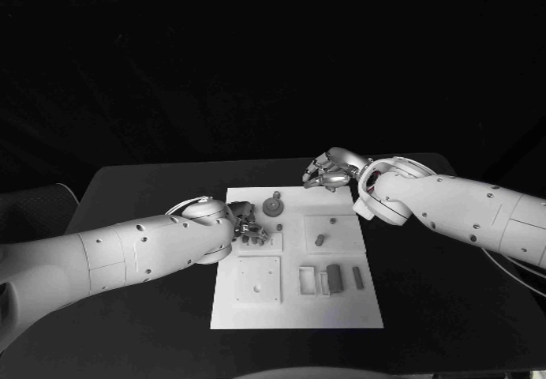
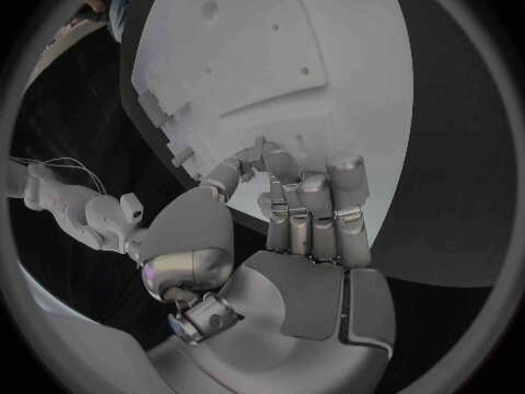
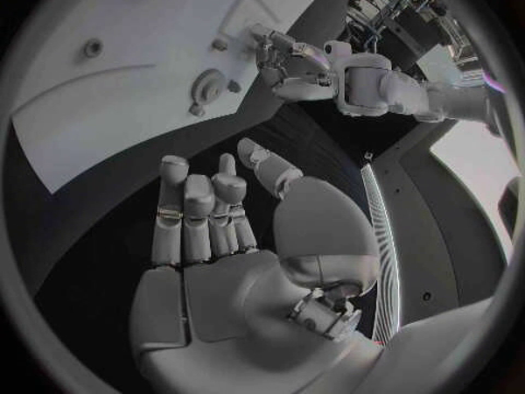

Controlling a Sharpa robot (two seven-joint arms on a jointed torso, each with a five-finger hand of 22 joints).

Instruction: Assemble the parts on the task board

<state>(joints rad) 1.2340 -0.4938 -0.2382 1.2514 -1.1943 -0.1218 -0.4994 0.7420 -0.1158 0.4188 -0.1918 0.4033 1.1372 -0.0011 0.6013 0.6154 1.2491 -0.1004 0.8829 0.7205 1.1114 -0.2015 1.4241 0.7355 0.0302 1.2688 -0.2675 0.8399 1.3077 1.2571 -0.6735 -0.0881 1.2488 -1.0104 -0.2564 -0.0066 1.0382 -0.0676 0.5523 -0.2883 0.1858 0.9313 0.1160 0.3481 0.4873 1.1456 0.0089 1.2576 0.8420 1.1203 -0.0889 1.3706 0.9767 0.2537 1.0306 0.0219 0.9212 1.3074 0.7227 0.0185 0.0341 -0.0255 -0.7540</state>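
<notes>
Left hand [image 1: 248,223] curled down onto task board [image 1: 342,316], pinching something unclear. Right hand [image 1: 331,171] empty, fingers loosely apart, off board at one o'clock. Parts [image 1: 332,277] at five o'clock.

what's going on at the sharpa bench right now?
The robot is working at the white task board on the black table. Its left hand is down at the board's left edge, fingertips on a small part there; whether it grips it is unclear. The right hand hovers off the far right corner, fingers curled, holding nothing. A round part and several small pieces lie on the board.
</notes>
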